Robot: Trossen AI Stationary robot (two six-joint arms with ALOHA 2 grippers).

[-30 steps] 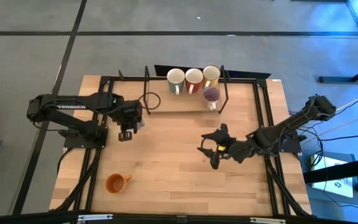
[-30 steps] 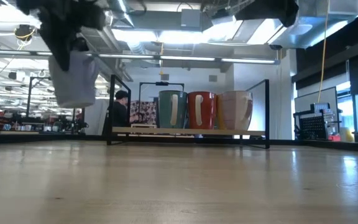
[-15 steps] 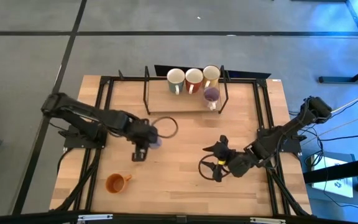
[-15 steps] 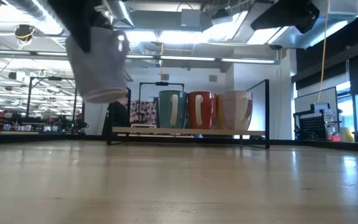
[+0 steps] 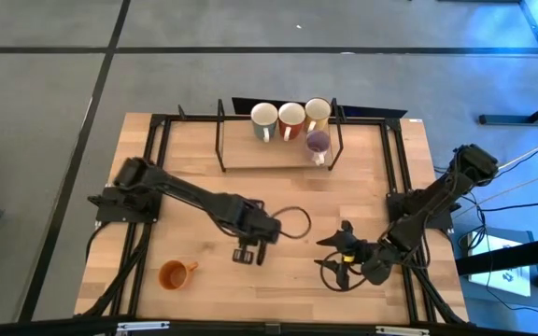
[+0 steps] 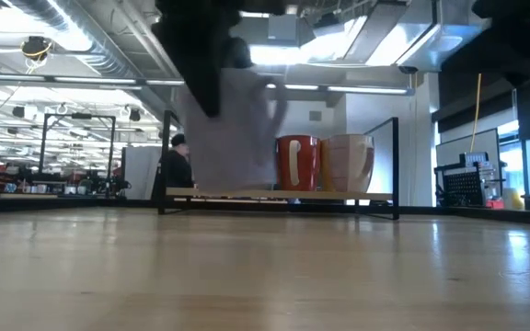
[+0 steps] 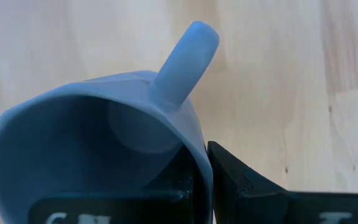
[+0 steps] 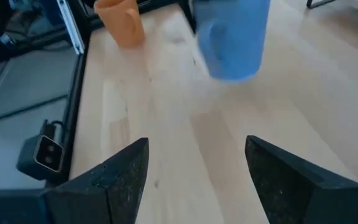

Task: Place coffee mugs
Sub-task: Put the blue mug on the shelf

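Note:
My left gripper is over the middle of the table, pointing steeply down and shut on a lavender-blue mug. The low view shows that mug as a blur above the table top. My right gripper stands open near the table's front right, and the mug shows beyond its fingers. An orange mug stands upright at the front left. On the rack at the far edge stand three mugs in a row, with a purple mug in front of them. My left gripper holds the lavender-blue mug by its rim, to one side of the handle. One finger is inside the mug and the other finger is outside against the wall. The fingers come from above. The mug hangs mouth up, clear of the table.
Black frame rails run along the table's left and right sides. Bare wood lies between the two grippers and in front of the rack. Beyond the table, the low view shows a person far back in the room.
My left gripper has carried the mug from the left side by the rack toward the table's right and near edge, out over the middle, sinking a little. My right gripper has moved toward the near edge and down.

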